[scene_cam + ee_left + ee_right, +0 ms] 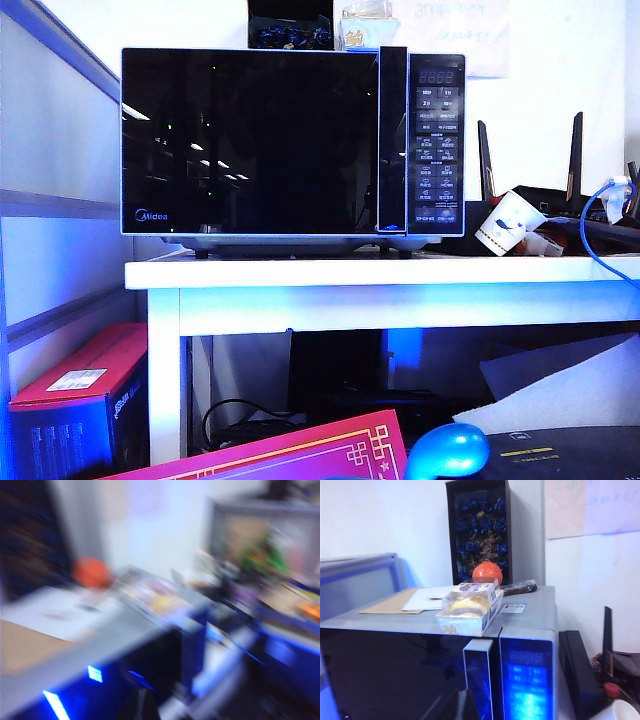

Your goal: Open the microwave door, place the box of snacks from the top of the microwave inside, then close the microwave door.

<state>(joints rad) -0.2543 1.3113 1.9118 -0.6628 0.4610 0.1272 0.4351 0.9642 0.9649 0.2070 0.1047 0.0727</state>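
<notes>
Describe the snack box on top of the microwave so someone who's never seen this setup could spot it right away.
Find the big black-fronted microwave on the white table. On its flat grey top, near the front edge above the door handle, sits the snack box, a small pale carton with a clear window showing pastries. Behind it are an orange ball and a tall dark box of blue flowers; flat papers lie beside it.

Up top, near the wall: tall dark case of blue flowers, orange ball just before it, flat brown card and white sheet alongside. On white table: tipped paper cup, black router, blue cable. Below: red box at left.
</notes>
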